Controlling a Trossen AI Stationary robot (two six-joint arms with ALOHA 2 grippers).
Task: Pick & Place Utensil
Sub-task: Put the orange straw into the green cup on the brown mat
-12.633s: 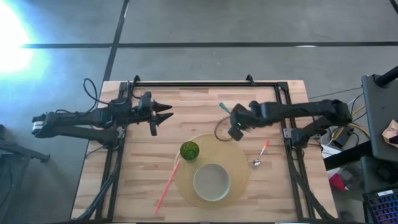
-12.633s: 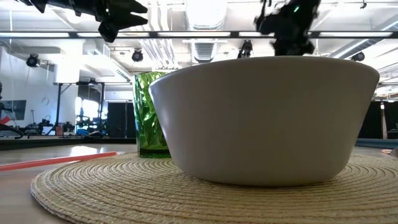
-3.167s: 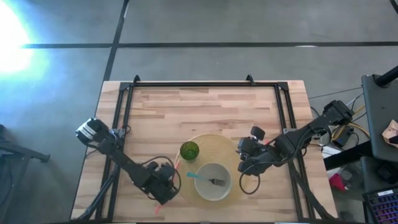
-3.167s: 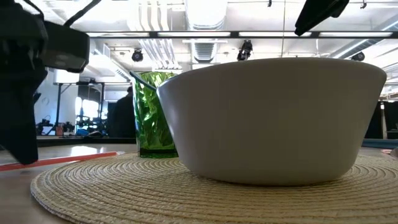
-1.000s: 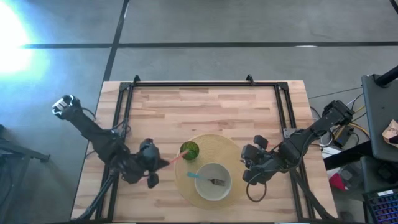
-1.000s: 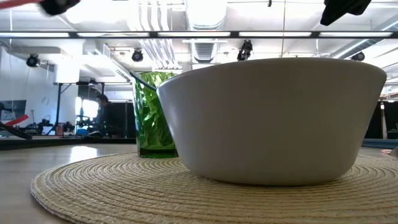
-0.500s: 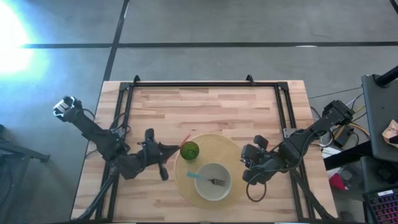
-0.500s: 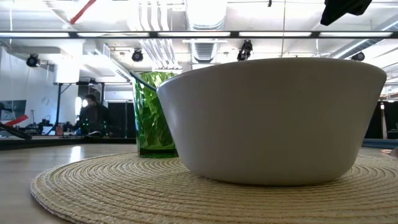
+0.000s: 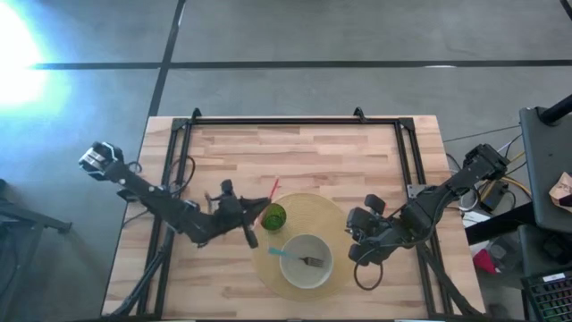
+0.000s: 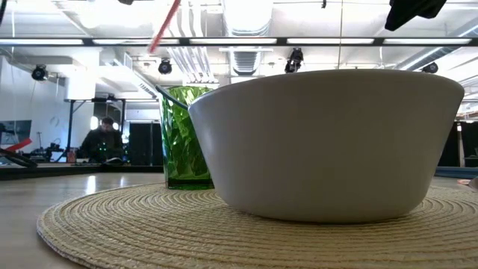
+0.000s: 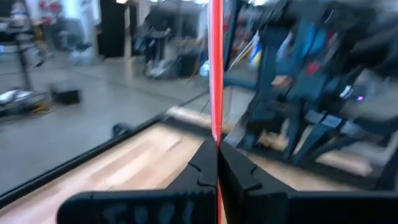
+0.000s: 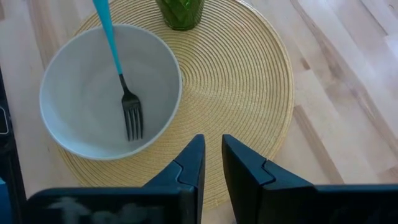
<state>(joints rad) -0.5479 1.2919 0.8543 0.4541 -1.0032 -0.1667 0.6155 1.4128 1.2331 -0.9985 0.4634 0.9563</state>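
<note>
A red straw (image 9: 271, 192) is held by my left gripper (image 9: 257, 213), right beside the green cup (image 9: 273, 216), which stands on the far left part of the woven placemat (image 9: 335, 224). The straw also shows in the left wrist view (image 11: 216, 62) and slanting at the top of the low view (image 10: 164, 26). The white bowl (image 9: 317, 277) stands on the mat with a blue-handled fork (image 12: 127, 106) lying in it. My right gripper (image 12: 212, 146) hovers over the mat's right part (image 9: 352, 236), empty, with a narrow gap between its fingers. My left gripper pinches the red straw's shaft (image 11: 217, 134) between its two fingers, which lie across it. The straw is lifted clear of the table. Its free length rises from the fingers and slants toward the table's far edge (image 9: 275, 183).
Black metal rails (image 9: 295, 121) frame the wooden tabletop. A cable loop (image 9: 362, 273) hangs by my right arm near the mat. Bare wood (image 9: 295, 156) lies on the far half. A person (image 10: 101, 138) sits in the room behind the table.
My left gripper has carried the straw toward the table's right edge and a little toward the far edge, up to the green cup. The straw has tipped from lying nearly level to slanting upward.
</note>
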